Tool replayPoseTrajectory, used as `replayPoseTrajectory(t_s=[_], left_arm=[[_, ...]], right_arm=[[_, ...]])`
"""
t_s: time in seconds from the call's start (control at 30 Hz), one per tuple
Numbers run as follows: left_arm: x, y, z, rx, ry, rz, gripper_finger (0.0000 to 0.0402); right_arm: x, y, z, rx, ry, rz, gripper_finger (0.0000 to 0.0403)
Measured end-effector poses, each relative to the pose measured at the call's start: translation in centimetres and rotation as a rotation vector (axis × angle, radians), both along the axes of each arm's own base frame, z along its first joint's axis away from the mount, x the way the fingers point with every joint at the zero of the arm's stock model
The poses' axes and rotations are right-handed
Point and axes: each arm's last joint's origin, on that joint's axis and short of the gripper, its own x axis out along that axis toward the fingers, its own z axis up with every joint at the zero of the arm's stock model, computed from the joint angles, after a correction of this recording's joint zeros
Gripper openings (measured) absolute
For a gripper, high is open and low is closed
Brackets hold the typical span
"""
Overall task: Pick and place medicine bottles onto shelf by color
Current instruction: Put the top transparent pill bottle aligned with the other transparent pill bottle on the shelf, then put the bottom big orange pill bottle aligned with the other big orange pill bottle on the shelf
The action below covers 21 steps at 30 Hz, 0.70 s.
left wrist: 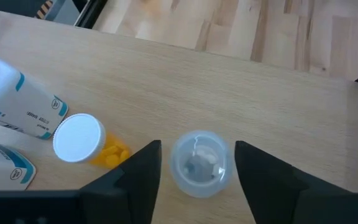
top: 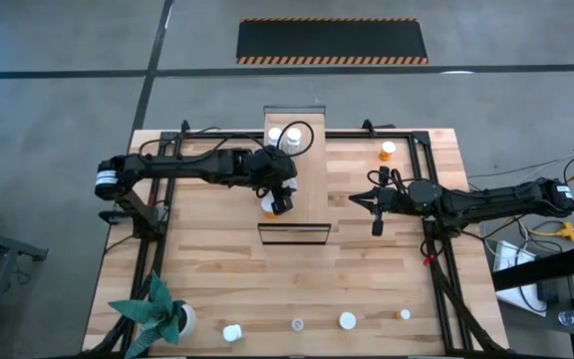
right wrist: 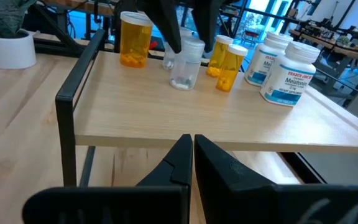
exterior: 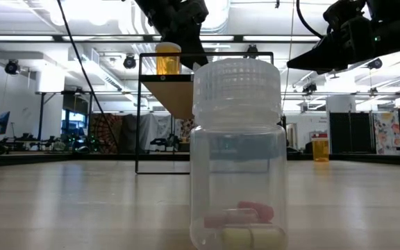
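Note:
The shelf [top: 307,189] stands mid-table, a pale board in a dark frame. On it, in the right wrist view, stand two clear bottles [right wrist: 183,65], three orange bottles [right wrist: 134,40] [right wrist: 229,68] and two white bottles [right wrist: 289,74]. My left gripper [left wrist: 197,171] is open above the shelf. Its fingers stand on either side of one clear bottle [left wrist: 201,163], which rests upright on the board, with narrow gaps showing. My right gripper [right wrist: 192,149] is shut and waits right of the shelf [top: 377,214], pointing at it.
One orange bottle [top: 388,152] stands on the table's far right. Several small bottles line the near edge [top: 348,320], one clear bottle [exterior: 238,153] close to the low camera. A potted plant [top: 162,314] sits at the near left corner. A dark frame runs around the table.

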Motion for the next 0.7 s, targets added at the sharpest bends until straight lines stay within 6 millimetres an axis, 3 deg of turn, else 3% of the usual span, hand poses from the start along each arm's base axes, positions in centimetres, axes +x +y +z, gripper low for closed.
replayPoseTrajectory(t_s=[0.2, 0.33, 0.53, 0.7], left_arm=[[0.0, 0.0, 0.1, -0.001, 0.002, 0.000, 0.0214], [-0.6, -0.1, 1.7, 0.010, -0.039, -0.003, 0.0217], [-2.8, -0.7, 5.0, 0.066, -0.127, -0.032, 0.0218], [-5.7, -2.7, 6.7, 0.129, -0.203, -0.103, 0.0207]], right_arm=[[0.0, 0.0, 0.0, 0.000, 0.000, 0.000, 0.0009], [0.0, 0.0, 0.0, -0.001, 0.001, 0.000, 0.0009], [0.0, 0.0, 0.0, -0.014, 0.003, 0.002, 0.0009], [0.0, 0.0, 0.0, -0.003, 0.000, 0.000, 0.0009]])
